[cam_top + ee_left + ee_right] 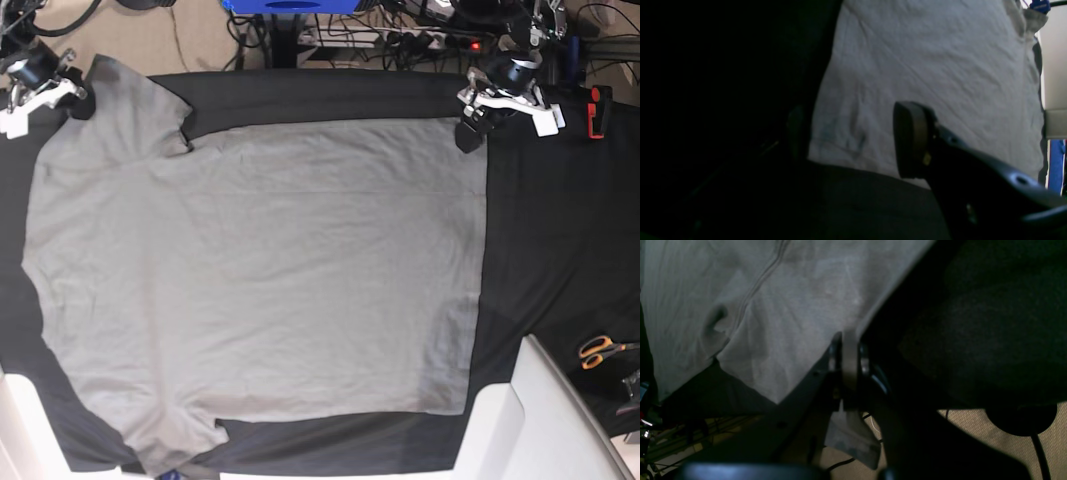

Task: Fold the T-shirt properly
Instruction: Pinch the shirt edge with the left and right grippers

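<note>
The grey T-shirt [260, 270] lies spread flat on the black table cloth [540, 230], sleeves to the left and hem to the right. My right gripper [80, 103] is at the far left sleeve. In the right wrist view it [848, 356] is shut on the sleeve's edge, with a flap of the T-shirt [780, 306] hanging below the fingers. My left gripper [470, 135] is at the far right hem corner. In the left wrist view it [853, 140] is open, one pad [912, 140] over the T-shirt [933, 66] and the other in shadow at the cloth's edge.
Orange-handled scissors [600, 350] lie on the table cloth at the right. A white box [540, 420] stands at the near right corner. Cables and a red clamp [597, 110] are at the back edge.
</note>
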